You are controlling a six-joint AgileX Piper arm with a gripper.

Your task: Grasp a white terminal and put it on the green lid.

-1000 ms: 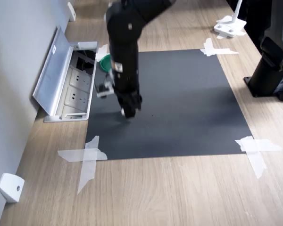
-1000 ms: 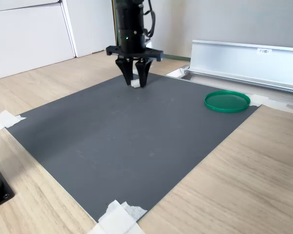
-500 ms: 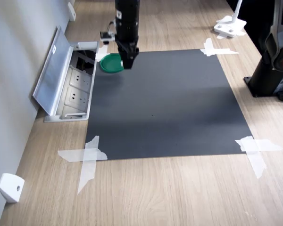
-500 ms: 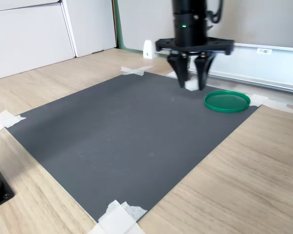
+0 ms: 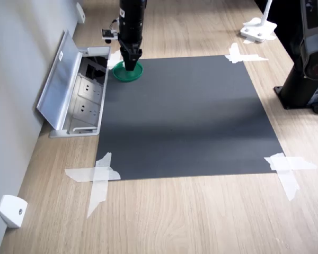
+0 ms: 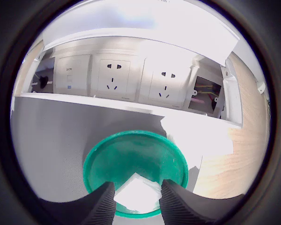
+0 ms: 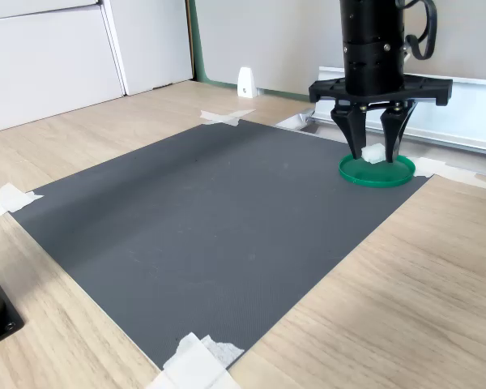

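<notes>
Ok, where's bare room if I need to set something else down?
Most of the dark grey mat is bare, between its taped corners. The crowded corner holds the round dark-green plastic lid, with the claw holding the tiny white terminal block over it, beside the open socket box.

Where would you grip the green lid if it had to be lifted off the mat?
Probably at the low raised rim of the green lid, from straight above, one finger inside and one outside. It lies flat on the dark mat, too thin for a side pinch. The mat-side edge looks freest; the socket box crowds the other. The claw holds the white terminal.
</notes>
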